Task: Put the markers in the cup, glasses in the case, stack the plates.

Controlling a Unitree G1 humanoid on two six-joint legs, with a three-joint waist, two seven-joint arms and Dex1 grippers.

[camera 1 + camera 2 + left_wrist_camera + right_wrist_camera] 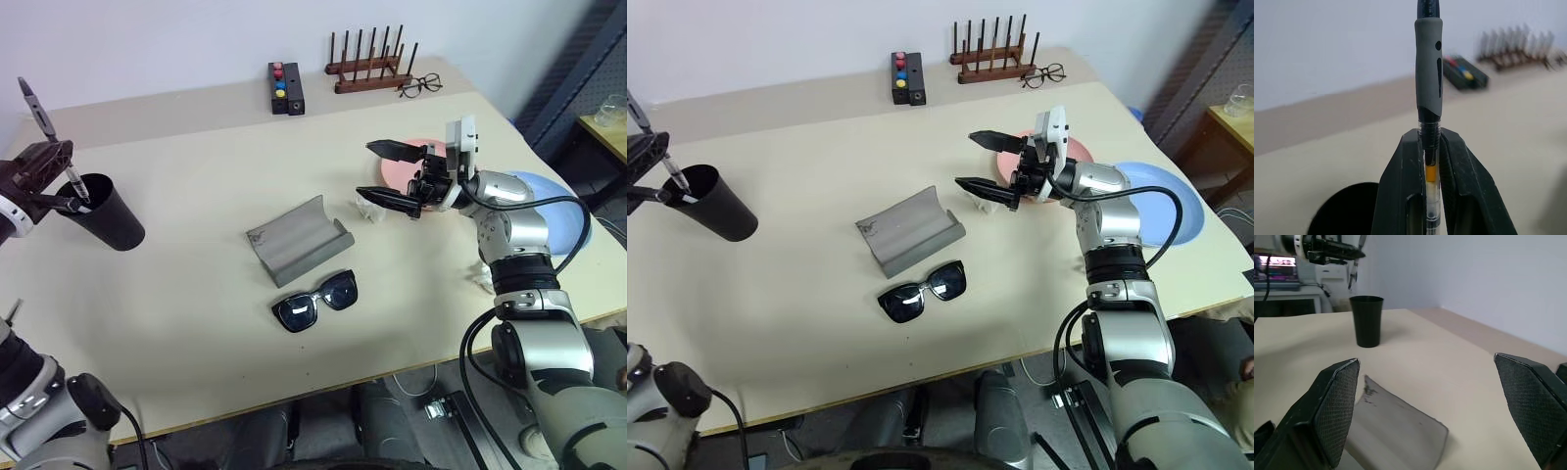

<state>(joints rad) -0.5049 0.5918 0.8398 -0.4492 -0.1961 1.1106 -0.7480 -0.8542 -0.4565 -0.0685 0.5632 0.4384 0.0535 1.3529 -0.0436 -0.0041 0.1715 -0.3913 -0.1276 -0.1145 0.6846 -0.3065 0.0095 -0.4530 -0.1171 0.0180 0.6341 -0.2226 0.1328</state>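
A clear-barrelled marker (1428, 122) with a grey rubber grip and a yellow band is clamped between the fingers of the left hand (44, 171), held above the rim of the tapered matte black cup (106, 212) at the tabletop's (196, 313) left side. The right hand (394, 176) hovers level with its textured fingers spread wide, just beyond the open grey felt case (299, 238). Chunky black sunglasses (315, 302) lie just in front of the case. A pink plate (402, 162) and a blue plate (558, 220) sit behind the right arm.
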